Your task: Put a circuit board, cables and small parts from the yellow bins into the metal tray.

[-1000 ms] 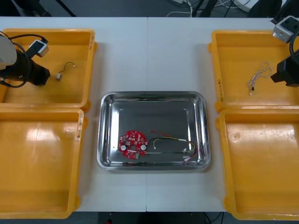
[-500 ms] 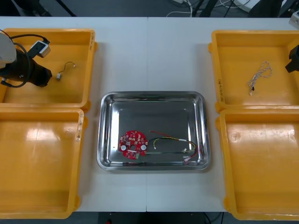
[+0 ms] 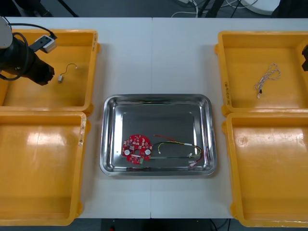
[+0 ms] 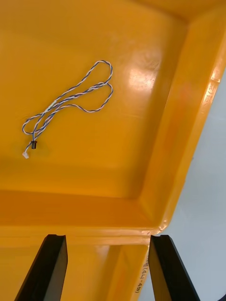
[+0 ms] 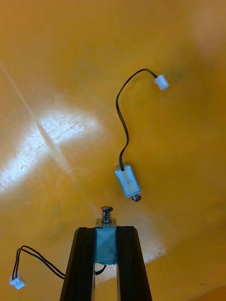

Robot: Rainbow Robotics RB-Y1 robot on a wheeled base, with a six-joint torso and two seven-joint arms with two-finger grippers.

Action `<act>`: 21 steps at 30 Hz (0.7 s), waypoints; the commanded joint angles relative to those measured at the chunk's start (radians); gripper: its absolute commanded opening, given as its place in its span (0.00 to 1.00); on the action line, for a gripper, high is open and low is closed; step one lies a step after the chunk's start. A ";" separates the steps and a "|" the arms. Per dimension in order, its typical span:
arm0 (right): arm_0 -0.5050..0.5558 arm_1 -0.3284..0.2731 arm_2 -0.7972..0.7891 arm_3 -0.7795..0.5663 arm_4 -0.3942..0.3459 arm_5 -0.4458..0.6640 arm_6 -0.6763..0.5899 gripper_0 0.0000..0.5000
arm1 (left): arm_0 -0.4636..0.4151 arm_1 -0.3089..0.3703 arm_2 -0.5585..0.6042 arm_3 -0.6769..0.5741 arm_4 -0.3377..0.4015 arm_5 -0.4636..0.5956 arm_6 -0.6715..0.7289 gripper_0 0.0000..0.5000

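The light table (image 3: 154, 57) lay pale and flat, and a thin seam (image 3: 152, 48) ran straight down its middle from its far edge to its near edge. Beyond the table's far edge lay a dark floor (image 3: 120, 7), where loose white cords (image 3: 191, 4) trailed just past the table's middle. A white rounded base (image 3: 262, 5) sat on that floor farther toward the table's right end, and a dark slanted bar (image 3: 71, 9) crossed it toward the table's left end.

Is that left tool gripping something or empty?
Gripping: a small metal part sits clamped in the left tool, inside the far left yellow bin. Right tool hangs open far right.
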 commanded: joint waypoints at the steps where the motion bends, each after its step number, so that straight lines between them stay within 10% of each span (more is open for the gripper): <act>1: -0.073 0.063 -0.039 0.018 0.047 0.004 -0.079 1.00 | -0.023 0.059 0.025 -0.115 -0.058 0.081 0.088 0.00; 21: -0.073 0.165 -0.146 0.020 0.121 0.004 -0.169 1.00 | -0.023 -0.005 0.022 -0.522 -0.088 0.405 0.541 0.00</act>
